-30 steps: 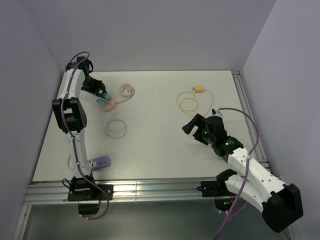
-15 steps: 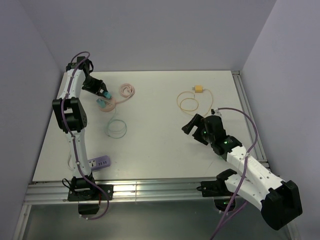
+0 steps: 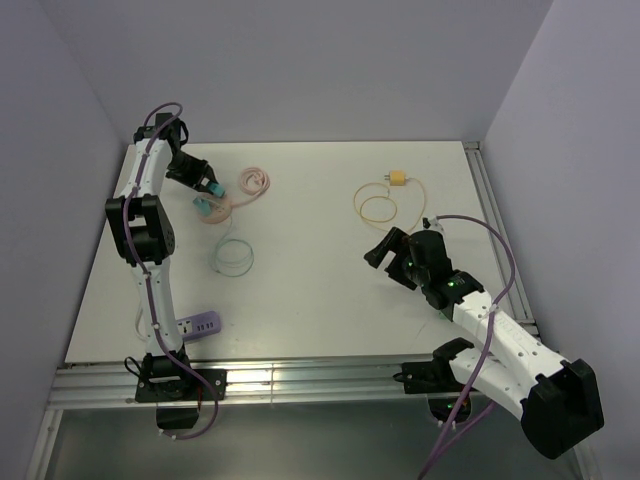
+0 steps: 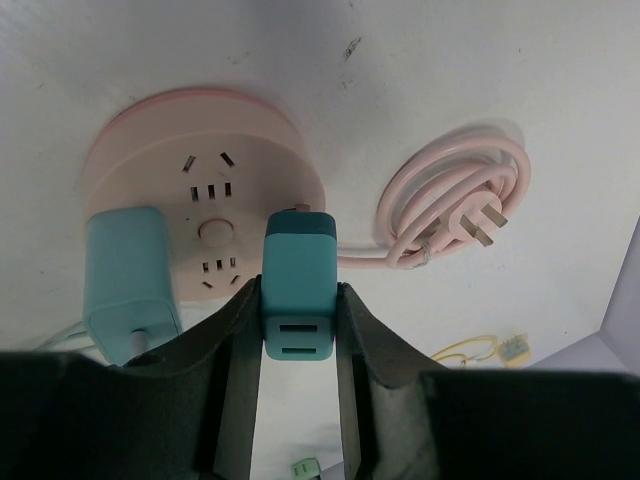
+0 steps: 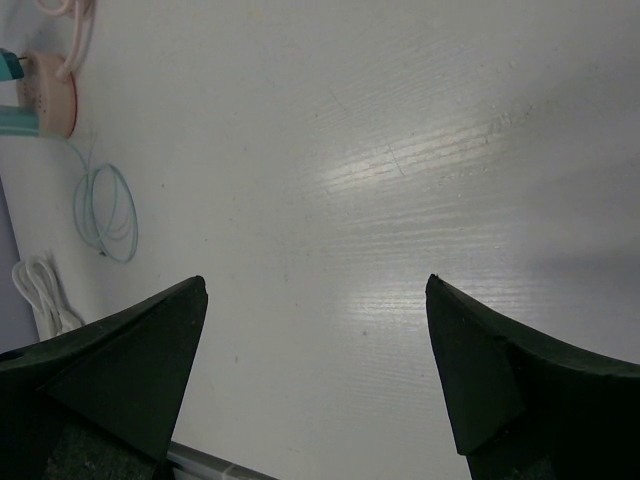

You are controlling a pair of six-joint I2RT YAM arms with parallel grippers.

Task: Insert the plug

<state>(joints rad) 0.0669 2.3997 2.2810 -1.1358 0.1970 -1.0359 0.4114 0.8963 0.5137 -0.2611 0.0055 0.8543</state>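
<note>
My left gripper (image 4: pixel 298 292) is shut on a teal plug (image 4: pixel 298 262), gripping its sides. The plug's front end sits over the right rim of a round pink socket (image 4: pixel 190 150), beside the socket's hole groups. A light-blue plug (image 4: pixel 125 275) stands on the socket's left part. From above, the left gripper (image 3: pixel 211 189) hovers at the pink socket (image 3: pixel 216 211) at the table's far left. My right gripper (image 3: pixel 385 250) is open over bare table at mid right, nothing between its fingers (image 5: pixel 150 340).
A pink coiled cable (image 4: pixel 455 205) lies right of the socket. A teal cable loop (image 3: pixel 233 257) lies nearer. A yellow cable with its plug (image 3: pixel 398 179) is at the far right, and a purple-white power strip (image 3: pixel 203 325) lies near the left arm's base.
</note>
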